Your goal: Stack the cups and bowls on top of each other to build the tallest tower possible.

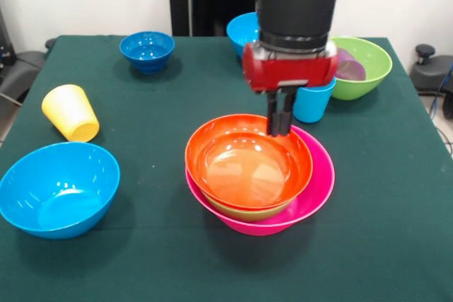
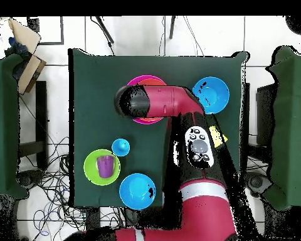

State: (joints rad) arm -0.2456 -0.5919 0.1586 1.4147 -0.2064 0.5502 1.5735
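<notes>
The tower stands at the table's middle: a wide orange bowl [image 1: 248,164] nested in a yellow bowl [image 1: 248,212], which sits in the large pink bowl [image 1: 315,185]. My gripper [image 1: 279,131] hangs straight down at the orange bowl's far rim, its fingers pressed close together above that rim. The light blue cup [image 1: 311,102] stands upright on the table just behind the gripper. In the overhead view the arm covers most of the stack and only the pink bowl's rim [image 2: 147,78] and a band of the orange bowl show. The light blue cup [image 2: 121,147] also shows there.
A lime-green bowl [image 1: 364,68] holds the purple cup [image 1: 349,67] at the far right. The yellow cup [image 1: 71,112] lies on its side at the left. One sky-blue bowl [image 1: 58,189] is at the near left, another [image 1: 243,30] behind the arm. A dark-blue bowl [image 1: 147,51] is at the far left.
</notes>
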